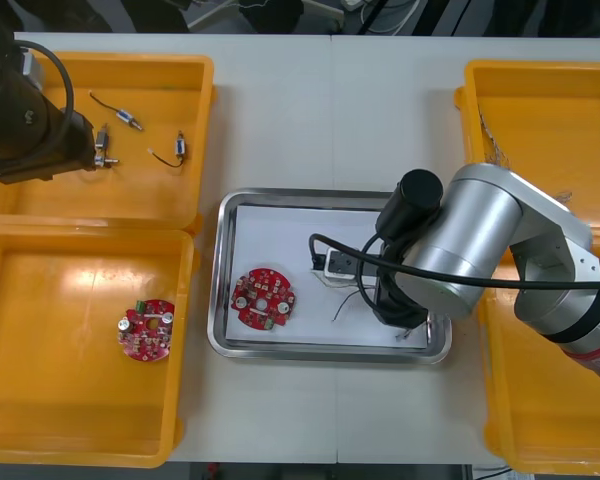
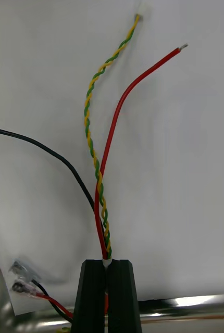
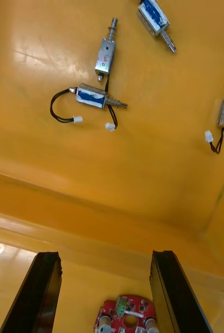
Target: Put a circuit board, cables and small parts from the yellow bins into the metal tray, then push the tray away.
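Observation:
My right gripper (image 2: 107, 263) is low over the right part of the metal tray (image 1: 230, 270), shut on a bundle of cables: a red cable (image 2: 123, 99) and a twisted yellow and green one (image 2: 92, 93) lie out from the fingers on the white tray floor. A black cable (image 2: 49, 152) curves beside them. A round red circuit board (image 1: 263, 298) lies in the tray's left part. My left gripper (image 3: 106, 255) hangs open above the far left yellow bin (image 1: 170, 205), where small metal parts (image 3: 97, 97) lie. Another circuit board (image 1: 146, 330) is in the near left bin.
Two yellow bins (image 1: 500, 100) stand on the right, partly covered by my right arm (image 1: 480, 240). The tray's shiny rim (image 2: 195, 302) runs just behind my right fingers. Two small connector ends (image 2: 19, 278) lie by that rim.

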Controlling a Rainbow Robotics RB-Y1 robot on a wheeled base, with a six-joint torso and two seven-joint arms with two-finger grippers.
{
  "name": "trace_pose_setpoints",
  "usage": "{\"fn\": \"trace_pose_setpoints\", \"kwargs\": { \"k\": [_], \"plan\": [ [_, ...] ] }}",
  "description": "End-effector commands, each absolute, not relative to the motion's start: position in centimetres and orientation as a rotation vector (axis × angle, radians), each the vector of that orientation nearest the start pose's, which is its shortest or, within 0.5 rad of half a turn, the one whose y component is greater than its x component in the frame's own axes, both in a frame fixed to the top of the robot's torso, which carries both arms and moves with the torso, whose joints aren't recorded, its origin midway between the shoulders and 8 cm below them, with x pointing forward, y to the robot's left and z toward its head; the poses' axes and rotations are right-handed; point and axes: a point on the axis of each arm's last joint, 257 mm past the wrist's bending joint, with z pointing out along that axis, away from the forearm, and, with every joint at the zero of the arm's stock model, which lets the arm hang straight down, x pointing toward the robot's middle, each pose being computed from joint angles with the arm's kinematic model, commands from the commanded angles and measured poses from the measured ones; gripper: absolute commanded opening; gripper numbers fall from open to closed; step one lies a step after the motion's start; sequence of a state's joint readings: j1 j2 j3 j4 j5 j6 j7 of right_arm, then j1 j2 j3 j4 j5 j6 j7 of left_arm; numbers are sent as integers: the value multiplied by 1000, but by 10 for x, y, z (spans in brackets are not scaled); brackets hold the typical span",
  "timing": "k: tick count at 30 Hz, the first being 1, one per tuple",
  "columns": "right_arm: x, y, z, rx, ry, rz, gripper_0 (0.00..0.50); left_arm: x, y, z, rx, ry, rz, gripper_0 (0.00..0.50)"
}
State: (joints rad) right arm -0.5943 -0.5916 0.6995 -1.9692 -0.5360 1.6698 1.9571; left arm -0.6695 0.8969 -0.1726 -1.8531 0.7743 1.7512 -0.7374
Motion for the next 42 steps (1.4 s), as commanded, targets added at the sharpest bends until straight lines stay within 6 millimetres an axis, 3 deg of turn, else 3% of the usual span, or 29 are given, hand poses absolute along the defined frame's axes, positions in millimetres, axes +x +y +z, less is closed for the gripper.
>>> {"fn": "trace_pose_setpoints", "kwargs": {
  "k": [1, 9, 12, 15, 16, 17, 18, 29, 36, 42],
  "plan": [
    [407, -124, -288, -1793, 2158, -337, 0, 512, 335, -106, -548, 2474, -44, 500],
    [408, -124, -289, -1773, 2158, -329, 0, 526, 344, -115, -714, 2430, -95, 500],
    [411, -123, -288, -1761, 2152, -334, 52, 529, 345, -114, -800, 2395, -114, 500],
    [412, -123, -288, -1757, 2151, -339, 259, 532, 340, -112, -873, 2371, -152, 500],
    [412, -122, -288, -1754, 2148, -334, 402, 533, 339, -111, -900, 2360, -165, 500],
    [412, -122, -288, -1755, 2148, -334, 476, 534, 338, -109, -918, 2350, -179, 500],
    [413, -121, -287, -1752, 2148, -335, 500, 535, 335, -109, -945, 2344, -194, 500],
    [414, -117, -275, -1717, 2136, -323, 500, 558, 342, -105, -1113, 2273, -242, 500],
    [413, -113, -248, -1676, 2127, -301, 500, 586, 350, -103, -1154, 2199, -322, 500],
    [409, -119, -214, -1651, 2144, -299, 500, 602, 355, -104, -1185, 2161, -361, 500]
  ]
}}
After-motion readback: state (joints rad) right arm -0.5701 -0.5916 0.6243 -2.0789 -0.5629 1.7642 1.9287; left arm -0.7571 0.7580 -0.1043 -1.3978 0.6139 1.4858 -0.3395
